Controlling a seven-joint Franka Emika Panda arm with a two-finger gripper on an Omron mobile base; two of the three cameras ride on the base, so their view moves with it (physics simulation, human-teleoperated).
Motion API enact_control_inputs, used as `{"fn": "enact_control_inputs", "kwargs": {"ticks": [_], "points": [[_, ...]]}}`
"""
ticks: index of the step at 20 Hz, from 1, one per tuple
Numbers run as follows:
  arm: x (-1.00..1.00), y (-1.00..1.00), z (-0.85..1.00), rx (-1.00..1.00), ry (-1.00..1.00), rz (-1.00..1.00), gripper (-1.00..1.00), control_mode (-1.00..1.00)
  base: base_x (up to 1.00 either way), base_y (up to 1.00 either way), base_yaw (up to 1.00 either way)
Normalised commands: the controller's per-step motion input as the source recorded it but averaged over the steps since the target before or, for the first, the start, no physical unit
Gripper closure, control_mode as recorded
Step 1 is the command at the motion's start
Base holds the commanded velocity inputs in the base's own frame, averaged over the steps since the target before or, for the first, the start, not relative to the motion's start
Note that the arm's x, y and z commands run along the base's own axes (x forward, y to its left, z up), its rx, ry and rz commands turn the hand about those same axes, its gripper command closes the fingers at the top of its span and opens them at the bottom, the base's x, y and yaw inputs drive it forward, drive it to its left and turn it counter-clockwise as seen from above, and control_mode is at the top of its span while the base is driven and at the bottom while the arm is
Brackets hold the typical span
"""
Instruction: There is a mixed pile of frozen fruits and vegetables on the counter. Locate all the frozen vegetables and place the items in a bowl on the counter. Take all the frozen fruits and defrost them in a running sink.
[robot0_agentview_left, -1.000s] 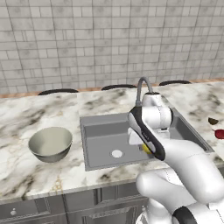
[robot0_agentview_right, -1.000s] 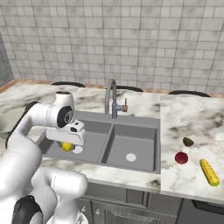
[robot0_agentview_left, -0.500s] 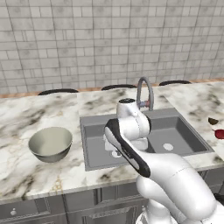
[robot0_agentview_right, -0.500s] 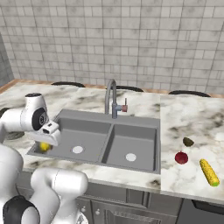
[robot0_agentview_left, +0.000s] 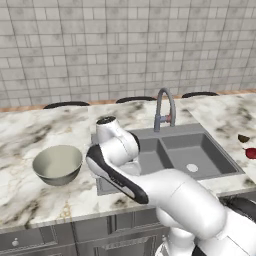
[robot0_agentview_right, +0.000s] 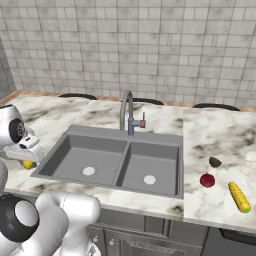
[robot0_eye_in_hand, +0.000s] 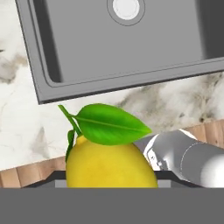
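Observation:
A yellow round piece with a green leaf sits right in front of the hand camera, and my gripper is shut on it. It hangs over the marble counter just left of the sink, the yellow piece showing under the hand. The grey-olive bowl stands on the counter left of the sink, close to my arm. At the far right of the counter lie the corn cob, the dark red ball and the olive-brown lump.
The curved grey faucet rises behind the double basin; no water is seen running. A tiled wall closes the back. My own white arm crosses in front of the sink's left basin in the left base view.
My arm has swung left, from over the sink's left basin to the counter left of the sink, carrying the yellow piece along. The bowl and the other items have stayed put.

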Motion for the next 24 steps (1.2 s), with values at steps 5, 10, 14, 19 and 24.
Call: {"fn": "enact_control_inputs", "kwargs": {"ticks": [5,10,14,19,24], "points": [[0.14,0.79,0.12,-0.17,0.02,-0.08,1.00,-1.00,0.00,0.00,0.00],[0.28,0.76,0.07,-0.11,0.01,-0.07,1.00,-1.00,0.00,0.00,0.00],[0.32,0.74,0.04,-0.04,0.02,-0.08,1.00,-1.00,0.00,0.00,0.00],[0.32,0.50,0.00,0.01,0.05,-0.09,1.00,-1.00,0.00,0.00,0.00],[0.37,0.38,0.04,0.05,0.01,-0.06,1.00,-1.00,0.00,0.00,0.00]]}}
